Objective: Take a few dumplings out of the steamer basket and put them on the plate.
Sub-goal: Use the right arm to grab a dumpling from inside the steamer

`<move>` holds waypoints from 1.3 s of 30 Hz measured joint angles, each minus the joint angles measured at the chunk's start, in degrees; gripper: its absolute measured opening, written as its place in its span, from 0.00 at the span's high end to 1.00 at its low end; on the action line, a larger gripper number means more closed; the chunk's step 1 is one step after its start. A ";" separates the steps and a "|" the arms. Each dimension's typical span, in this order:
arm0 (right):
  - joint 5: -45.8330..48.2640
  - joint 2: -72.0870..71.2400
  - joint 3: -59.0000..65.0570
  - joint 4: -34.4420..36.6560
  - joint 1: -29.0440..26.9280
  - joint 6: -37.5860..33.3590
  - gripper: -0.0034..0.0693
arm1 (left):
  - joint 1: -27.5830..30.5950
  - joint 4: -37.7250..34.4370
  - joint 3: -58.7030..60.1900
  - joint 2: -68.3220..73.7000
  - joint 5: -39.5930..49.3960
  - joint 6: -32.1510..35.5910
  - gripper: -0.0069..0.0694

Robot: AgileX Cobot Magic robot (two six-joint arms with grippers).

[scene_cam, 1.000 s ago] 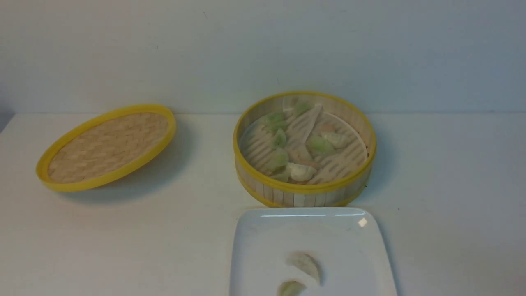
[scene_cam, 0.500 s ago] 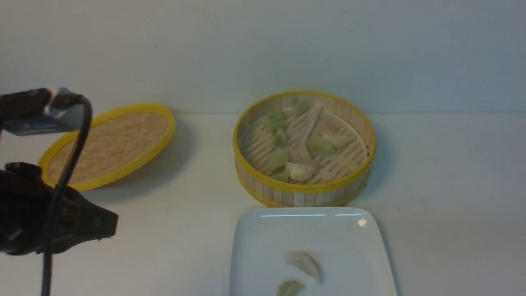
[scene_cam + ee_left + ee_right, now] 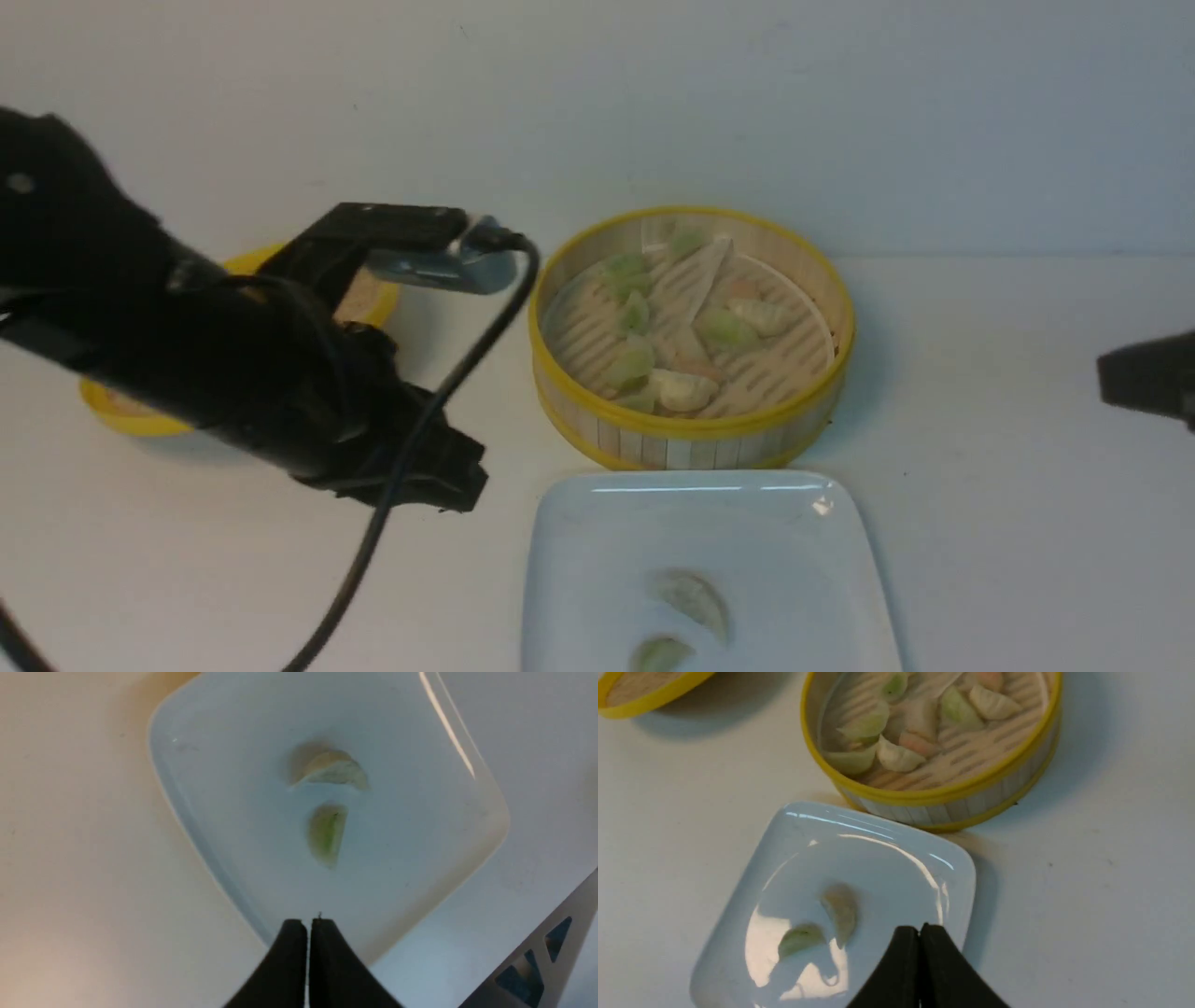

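A white tabletop (image 3: 980, 560) carries everything. The black left arm (image 3: 187, 355) reaches in from the left, partly covering a flat woven yellow-rimmed lid (image 3: 121, 415). At centre stands the round bamboo steamer basket (image 3: 691, 443) with yellow rims. Just in front of it lies the glossy white square plate (image 3: 597, 560). The left gripper (image 3: 308, 924) hangs near the plate's left edge, fingers pressed together, empty. The right gripper (image 3: 920, 928), at far right, is likewise clenched, empty. Small pale green and whitish crescent dumplings (image 3: 644, 359) lie clustered in the basket, and two more (image 3: 693, 599) lie on the plate.
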 joint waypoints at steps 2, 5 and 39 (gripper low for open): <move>1.41 5.39 -3.49 1.08 0.69 -0.44 0.97 | -2.80 0.91 -2.60 2.71 0.00 -0.81 0.92; 6.79 16.38 -11.38 0.03 4.38 -0.60 0.97 | -5.26 1.23 -6.82 6.80 1.19 -1.86 0.92; -10.41 72.71 -55.20 -25.41 15.45 -2.00 0.43 | -6.01 9.32 -9.83 7.79 12.97 -1.55 0.92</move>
